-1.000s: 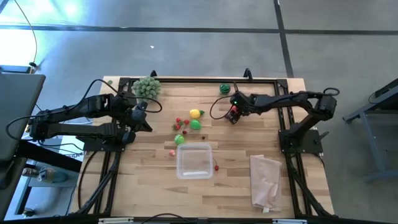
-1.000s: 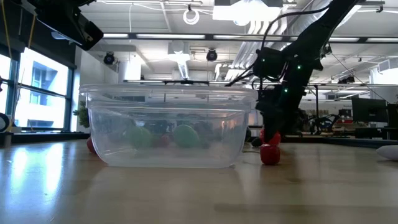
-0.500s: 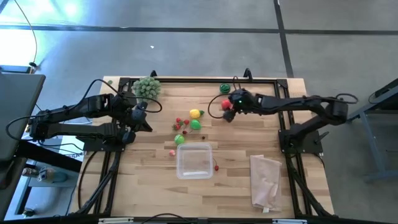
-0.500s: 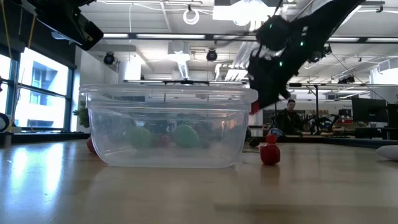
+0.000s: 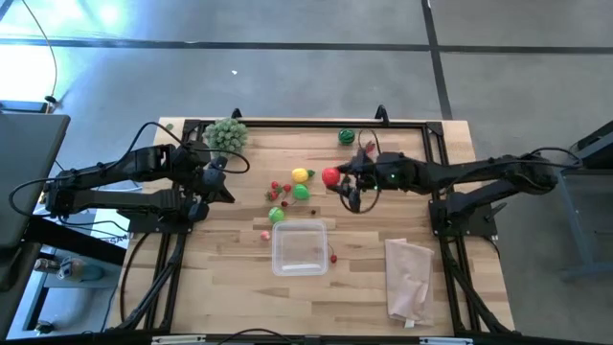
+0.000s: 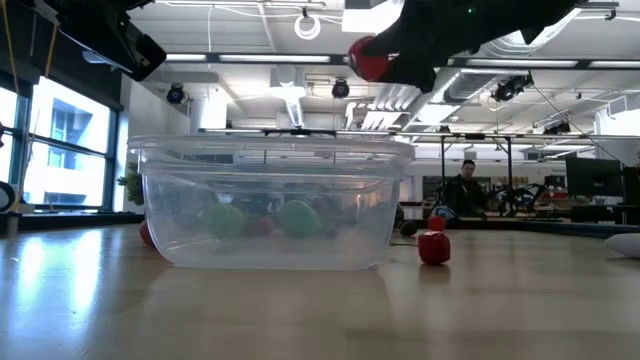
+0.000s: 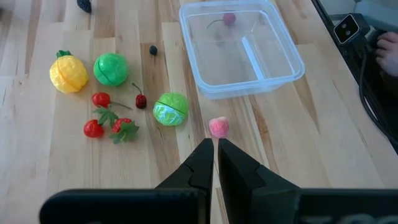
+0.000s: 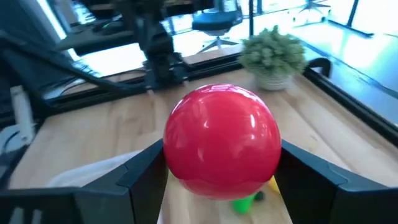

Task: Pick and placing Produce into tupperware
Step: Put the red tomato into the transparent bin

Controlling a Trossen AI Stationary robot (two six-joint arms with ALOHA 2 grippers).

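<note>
A: Item one, right pincer [image 5: 337,182]?
B: Clamped on a red ball [image 5: 330,176], one finger on either side of it; the right wrist view shows the ball filling the gap. Carried well above the table [image 5: 450,287], beyond the tupperware [image 5: 299,247] and to its right. My reading: lifted for transport to the container.

A: Arm pose?
B: Right arm folded back and raised, forearm reaching toward the table's middle, wrist level.

A: Item two, left pincer [image 7: 214,163]?
B: Fingers pressed together, holding nothing. It hangs to the left of the tupperware, aimed at the loose pieces; arm bent, apparently waiting.

A: Item three, the tupperware?
B: Clear, nothing inside it. A small red piece [image 5: 333,257] lies just beside its right wall, a pink piece [image 7: 218,126] near its far left corner.

A: Remaining produce?
B: Beyond the tupperware: yellow fruit [image 5: 301,175], two green balls [image 7: 111,69], cherries and strawberries [image 7: 109,122]. A striped green ball [image 5: 346,137] sits farther back. Likely grouped there as the pick pile.
</note>
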